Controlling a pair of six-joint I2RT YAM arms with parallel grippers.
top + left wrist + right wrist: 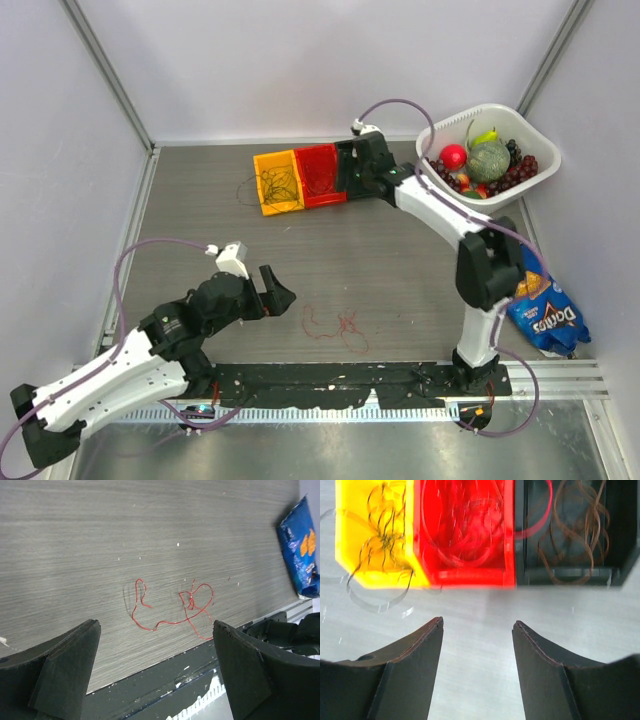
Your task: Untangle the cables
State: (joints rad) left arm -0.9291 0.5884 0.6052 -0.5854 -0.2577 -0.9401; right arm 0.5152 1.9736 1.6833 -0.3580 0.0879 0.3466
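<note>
A thin red cable (335, 325) lies in loose tangled loops on the table near the front middle, and also shows in the left wrist view (172, 607). My left gripper (275, 290) hangs just left of it, open and empty (155, 625). Three small bins stand at the back: yellow (277, 182) with black cables (382, 535), red (318, 175) with red cables (465, 530), black (570, 575) with brown cables (580, 525). My right gripper (350, 165) hovers by the black bin, open with nothing between its fingers (478, 622). One red loop (540, 520) reaches from the red bin into the black one.
A white basket (540, 150) of fruit stands at the back right. A blue chip bag (545, 315) lies at the right edge, seen also in the left wrist view (302, 550). Dark wire loops (248, 190) spill left of the yellow bin. A black rail (330, 380) runs along the near edge.
</note>
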